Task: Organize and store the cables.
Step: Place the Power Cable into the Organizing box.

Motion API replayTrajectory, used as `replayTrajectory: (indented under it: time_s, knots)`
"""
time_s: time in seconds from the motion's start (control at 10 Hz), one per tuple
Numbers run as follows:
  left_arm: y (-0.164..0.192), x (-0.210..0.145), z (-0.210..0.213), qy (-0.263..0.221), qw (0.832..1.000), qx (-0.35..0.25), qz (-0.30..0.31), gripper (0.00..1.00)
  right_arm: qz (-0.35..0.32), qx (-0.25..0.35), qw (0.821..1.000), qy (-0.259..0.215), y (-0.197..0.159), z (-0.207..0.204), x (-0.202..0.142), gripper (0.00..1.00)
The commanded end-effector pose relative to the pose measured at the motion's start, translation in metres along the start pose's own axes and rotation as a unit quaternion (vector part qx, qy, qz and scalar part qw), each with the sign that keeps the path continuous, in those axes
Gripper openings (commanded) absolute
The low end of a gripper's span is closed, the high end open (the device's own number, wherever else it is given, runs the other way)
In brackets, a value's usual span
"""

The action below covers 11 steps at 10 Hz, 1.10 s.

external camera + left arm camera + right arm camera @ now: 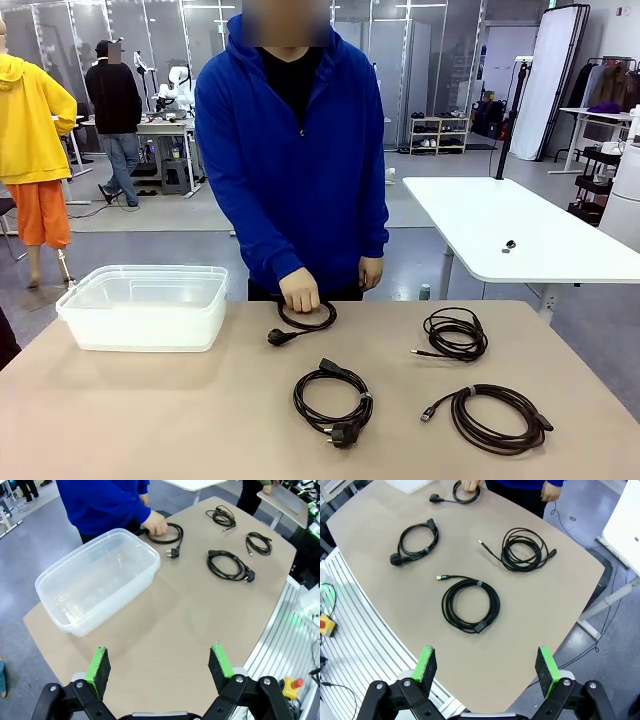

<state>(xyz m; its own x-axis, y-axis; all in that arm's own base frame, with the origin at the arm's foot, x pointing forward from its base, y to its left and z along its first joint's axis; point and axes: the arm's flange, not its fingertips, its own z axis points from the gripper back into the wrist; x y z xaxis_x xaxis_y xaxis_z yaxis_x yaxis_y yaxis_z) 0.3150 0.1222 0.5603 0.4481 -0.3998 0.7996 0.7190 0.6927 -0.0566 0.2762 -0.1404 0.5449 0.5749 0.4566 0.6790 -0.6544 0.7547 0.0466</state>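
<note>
Several coiled black cables lie on the tan table (150,410). A power cable (303,320) at the far edge sits under the person's hand (299,290). A second power cable (332,401) with a chunky plug rests mid-table. A thin cable (455,334) lies at the right, and a dark-brown USB cable (495,416) lies nearer, at the front right. My left gripper (160,667) hangs open high above the table's near-left part. My right gripper (487,667) is open above the table's edge, short of the USB cable (469,604).
A clear plastic bin (145,305) stands empty at the table's far left, also in the left wrist view (95,582). The person in a blue hoodie (290,150) stands at the far edge. A white table (520,230) is behind, to the right.
</note>
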Motion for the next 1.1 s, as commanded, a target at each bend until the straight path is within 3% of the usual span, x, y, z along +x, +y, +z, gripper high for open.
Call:
replayTrajectory:
  time_s: [0.0, 0.4, 0.8, 0.9, 1.0]
  knots:
    - [0.001, -0.001, 0.0, -0.004, 1.0, -0.01, -0.008, 1.0, 0.008, 0.002, 1.0, 0.002, 0.001, 0.0, -0.001, 1.0]
    - [0.0, 0.0, 0.0, 0.0, 1.0, 0.0, 0.0, 1.0, 0.008, 0.002, 1.0, 0.002, 0.001, 0.0, -0.001, 1.0]
    - [-0.071, 0.085, -0.123, 0.066, 0.992, -0.099, -0.051, 1.0, 0.008, 0.002, 1.0, 0.002, 0.001, 0.0, -0.001, 1.0]
    - [-0.097, 0.104, -0.146, 0.091, 0.988, -0.107, -0.062, 1.0, 0.008, 0.002, 1.0, 0.002, 0.001, 0.0, -0.001, 1.0]
    - [-0.127, 0.12, -0.17, 0.147, 0.98, -0.111, -0.079, 1.0, 0.008, 0.002, 1.0, 0.002, 0.001, 0.0, -0.001, 1.0]
